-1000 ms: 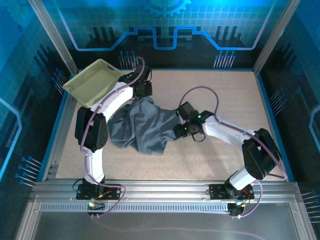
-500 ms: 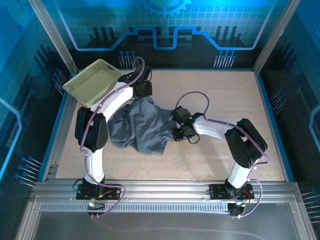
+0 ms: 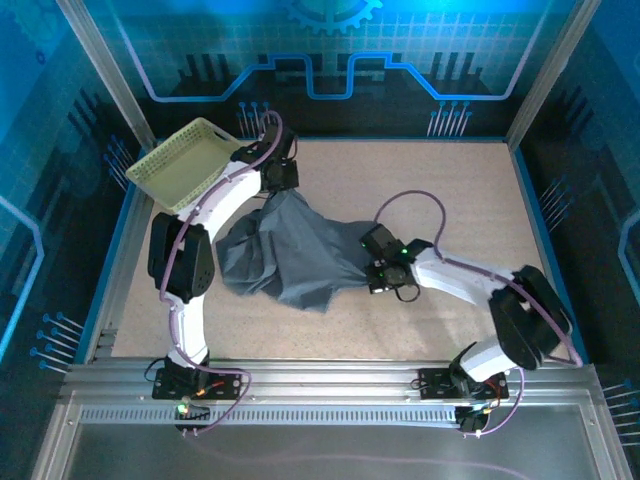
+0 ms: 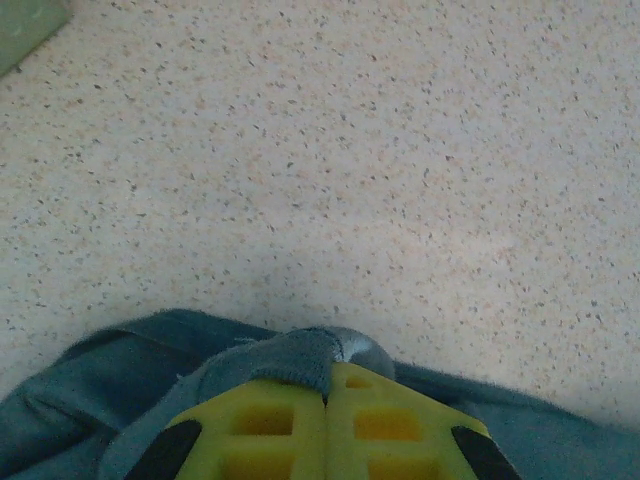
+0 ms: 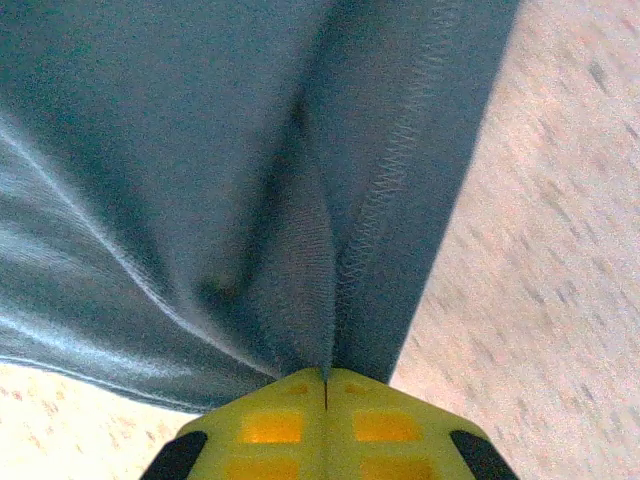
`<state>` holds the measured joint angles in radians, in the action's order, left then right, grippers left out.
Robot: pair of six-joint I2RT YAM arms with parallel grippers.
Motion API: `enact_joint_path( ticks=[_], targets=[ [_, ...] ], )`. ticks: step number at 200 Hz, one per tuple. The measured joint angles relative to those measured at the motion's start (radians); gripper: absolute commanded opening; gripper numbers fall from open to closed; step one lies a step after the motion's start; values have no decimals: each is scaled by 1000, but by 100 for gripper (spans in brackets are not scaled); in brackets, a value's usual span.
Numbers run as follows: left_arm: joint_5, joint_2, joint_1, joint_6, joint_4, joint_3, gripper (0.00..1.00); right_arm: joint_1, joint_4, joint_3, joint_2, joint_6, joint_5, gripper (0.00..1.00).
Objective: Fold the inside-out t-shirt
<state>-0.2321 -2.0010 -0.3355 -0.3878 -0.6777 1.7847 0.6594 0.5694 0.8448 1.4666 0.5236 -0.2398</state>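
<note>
- The inside-out t-shirt (image 3: 290, 255), dark slate-grey and wrinkled, is seen bunched on the speckled table (image 3: 450, 190), just toward 9 o'clock from the table's centre in the top view. One corner is drawn out to 12 o'clock and another to 3 o'clock, and the bulk is heaped toward 7 o'clock.
- The pale yellow-green lattice basket (image 3: 185, 165) is noted at the table's 10 o'clock corner, tilted against the frame, apart from the shirt.
- The left gripper (image 4: 327, 372) is found at the shirt's 12 o'clock corner. Its yellow fingers are pressed fully together, and a folded edge of grey fabric is pinched between them. In the left wrist view, cloth is draped to either side of the tips and bare table lies beyond at 12 o'clock.
- The right gripper (image 5: 325, 376) is found at the shirt's 3 o'clock corner. Its fingers are closed tight on the fabric. In the right wrist view, a stitched hem is seen running from the tips toward 1 o'clock, with taut folds fanned toward 10 o'clock.
</note>
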Motion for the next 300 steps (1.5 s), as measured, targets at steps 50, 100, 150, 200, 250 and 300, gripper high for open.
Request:
enact_joint_path(
  ticks=[50, 100, 150, 200, 250, 300],
  targets=[
    [34, -26, 0, -33, -10, 26, 0, -142, 42, -71, -92, 99, -22, 0],
    [66, -35, -98, -88, -25, 28, 0, -530, 32, -74, -201, 123, 18, 0],
    [94, -69, -291, -158, -45, 111, 0, -731, 46, 0, -143, 63, 116, 0],
    [81, -69, -264, -163, -76, 90, 0, -329, 45, 55, -469, -81, 57, 0],
    [68, -68, -243, -164, -77, 62, 0, -599, 74, -61, -354, 48, 23, 0],
    [64, -66, -241, -163, -77, 42, 0, -608, 188, -177, -285, 131, 42, 52]
  ],
)
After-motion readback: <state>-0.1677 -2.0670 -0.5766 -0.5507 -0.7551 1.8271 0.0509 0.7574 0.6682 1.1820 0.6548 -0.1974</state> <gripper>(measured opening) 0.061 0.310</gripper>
